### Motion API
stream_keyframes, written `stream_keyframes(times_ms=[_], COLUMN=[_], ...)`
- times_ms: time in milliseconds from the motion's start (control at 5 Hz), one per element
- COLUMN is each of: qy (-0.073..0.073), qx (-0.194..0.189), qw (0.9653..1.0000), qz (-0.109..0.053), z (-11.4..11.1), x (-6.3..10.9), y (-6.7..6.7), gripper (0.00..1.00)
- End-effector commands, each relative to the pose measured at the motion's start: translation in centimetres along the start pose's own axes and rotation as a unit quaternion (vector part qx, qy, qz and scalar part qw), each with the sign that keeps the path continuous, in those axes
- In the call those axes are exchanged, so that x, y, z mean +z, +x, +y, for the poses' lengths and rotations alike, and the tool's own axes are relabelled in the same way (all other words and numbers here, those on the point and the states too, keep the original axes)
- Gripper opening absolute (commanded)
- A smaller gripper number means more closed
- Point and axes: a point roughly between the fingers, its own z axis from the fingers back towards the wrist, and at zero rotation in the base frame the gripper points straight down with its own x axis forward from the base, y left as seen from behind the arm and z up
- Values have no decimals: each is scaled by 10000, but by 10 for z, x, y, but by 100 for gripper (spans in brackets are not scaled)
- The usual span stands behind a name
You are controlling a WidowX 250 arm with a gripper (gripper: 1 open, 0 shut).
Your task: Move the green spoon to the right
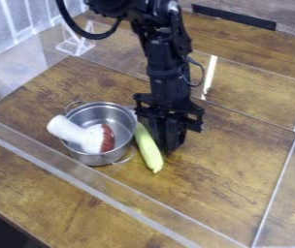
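The green spoon [149, 150] lies flat on the wooden table just right of the steel pot. Its yellow-green handle slants from upper left to lower right, and its metal bowl is hard to make out. My gripper [165, 143] points straight down with its dark fingers [173, 134] drawn together. The tips stand at the table against the right side of the spoon's upper half. I cannot tell whether the spoon is pinched or only touched.
The round steel pot [78, 121] sits left of the spoon and holds a white roll with a red patch [85, 133]. A clear acrylic wall [73, 179] runs along the front and right edges. A white stick [210, 76] lies behind the arm.
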Motion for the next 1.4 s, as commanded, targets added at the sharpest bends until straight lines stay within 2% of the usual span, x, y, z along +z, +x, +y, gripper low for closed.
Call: stream_keyframes(times_ms=[0, 200, 400, 600, 800, 1000, 1200], qy=[-7, -32, -79, -92, -104, -162, -224], qx=[-69, -248, -400, -536, -678, -824, -1152], qw=[9989, 9988, 9985, 9981, 9974, 9963, 9930], qz=[-463, -410, -375, -281, -209, -183, -143], z=[5, 6, 5, 2, 0, -6, -16], x=[38, 36, 32, 27, 25, 30, 23], y=[3, 10, 17, 13, 8, 1, -6], gripper=[0, 100, 100, 0, 0, 100, 0])
